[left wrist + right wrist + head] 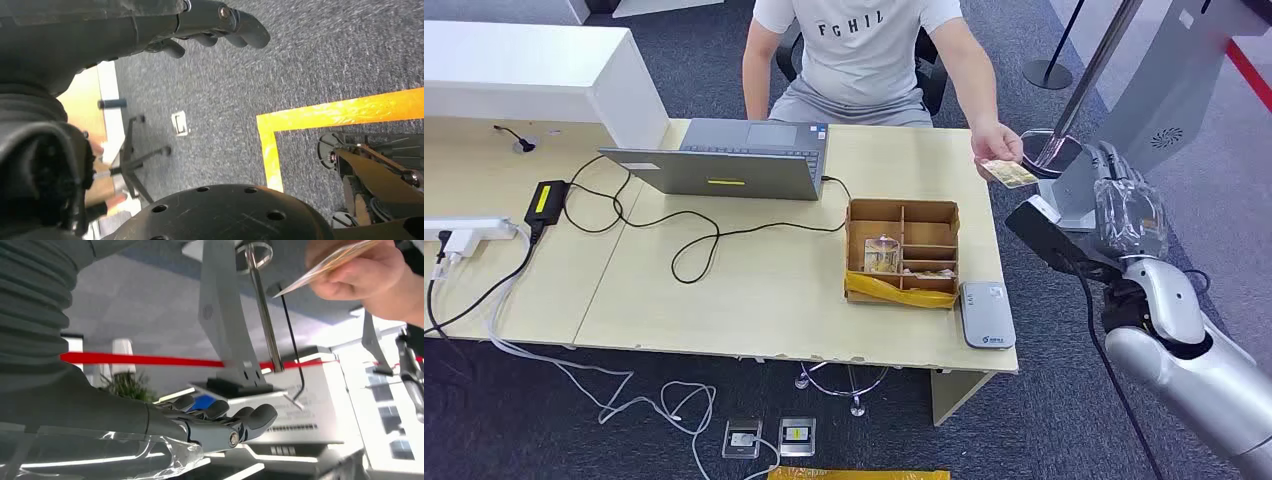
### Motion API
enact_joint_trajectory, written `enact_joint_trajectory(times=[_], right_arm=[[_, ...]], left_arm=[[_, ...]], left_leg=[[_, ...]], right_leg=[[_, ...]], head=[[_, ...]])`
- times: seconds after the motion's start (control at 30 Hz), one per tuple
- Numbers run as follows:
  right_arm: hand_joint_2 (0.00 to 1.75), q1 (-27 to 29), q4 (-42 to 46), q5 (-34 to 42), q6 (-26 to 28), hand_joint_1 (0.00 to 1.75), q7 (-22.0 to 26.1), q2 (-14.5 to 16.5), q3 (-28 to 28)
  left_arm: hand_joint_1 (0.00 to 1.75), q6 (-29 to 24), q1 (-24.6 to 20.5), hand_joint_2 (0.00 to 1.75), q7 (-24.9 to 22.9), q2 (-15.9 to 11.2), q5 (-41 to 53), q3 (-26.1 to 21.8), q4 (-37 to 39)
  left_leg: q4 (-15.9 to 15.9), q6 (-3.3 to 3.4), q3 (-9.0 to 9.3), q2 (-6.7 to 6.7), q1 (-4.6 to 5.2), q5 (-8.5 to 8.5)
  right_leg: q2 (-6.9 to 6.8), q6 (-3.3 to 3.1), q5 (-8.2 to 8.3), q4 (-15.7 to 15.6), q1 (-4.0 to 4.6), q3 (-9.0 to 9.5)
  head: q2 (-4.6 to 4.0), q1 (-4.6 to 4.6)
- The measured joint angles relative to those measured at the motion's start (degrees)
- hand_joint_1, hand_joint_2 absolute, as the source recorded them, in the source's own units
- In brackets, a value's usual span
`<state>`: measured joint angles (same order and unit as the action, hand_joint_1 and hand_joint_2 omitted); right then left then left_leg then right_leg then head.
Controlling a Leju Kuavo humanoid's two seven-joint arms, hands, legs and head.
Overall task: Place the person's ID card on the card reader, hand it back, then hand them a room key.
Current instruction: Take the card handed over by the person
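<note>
Grey carpet surrounds the desk (pixel 754 290); at upper right a person's hand (pixel 996 142) offers the ID card (pixel 1008 174) toward the right robot hand (pixel 1124 200), which is empty with fingers loosely extended to receive it.

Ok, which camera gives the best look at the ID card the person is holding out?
The head view: the ID card shows nearly face-on in the person's hand, beyond the desk's right end. The right wrist view catches it edge-on at the frame's border. In the left wrist view I can't find it.
</note>
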<state>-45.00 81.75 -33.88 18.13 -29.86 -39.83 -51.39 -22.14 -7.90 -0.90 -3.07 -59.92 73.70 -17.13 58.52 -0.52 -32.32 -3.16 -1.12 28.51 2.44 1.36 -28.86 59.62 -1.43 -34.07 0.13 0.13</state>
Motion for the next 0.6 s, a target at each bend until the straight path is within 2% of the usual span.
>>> enact_joint_trajectory(times=[0.23,0.6], right_arm=[[1.75,2.8,-3.8,-6.7,1.1,0.0,1.1,3.0,1.0],[1.75,3.6,-7.0,-7.6,1.1,0.0,1.2,5.2,2.3]], left_arm=[[0.0,0.0,0.0,0.0,-0.4,-0.3,0.9,0.4,-0.5],[0.0,-0.1,0.0,0.0,-0.4,-0.7,1.2,0.5,-0.5]], left_leg=[[0.0,0.0,0.01,0.01,0.0,0.0],[0.0,-0.01,0.03,0.03,0.01,0.0]], right_leg=[[0.01,0.0,0.0,0.0,0.0,0.0],[0.04,0.0,0.0,0.0,-0.01,0.0]], head=[[0.0,-0.01],[0.0,0.0]])
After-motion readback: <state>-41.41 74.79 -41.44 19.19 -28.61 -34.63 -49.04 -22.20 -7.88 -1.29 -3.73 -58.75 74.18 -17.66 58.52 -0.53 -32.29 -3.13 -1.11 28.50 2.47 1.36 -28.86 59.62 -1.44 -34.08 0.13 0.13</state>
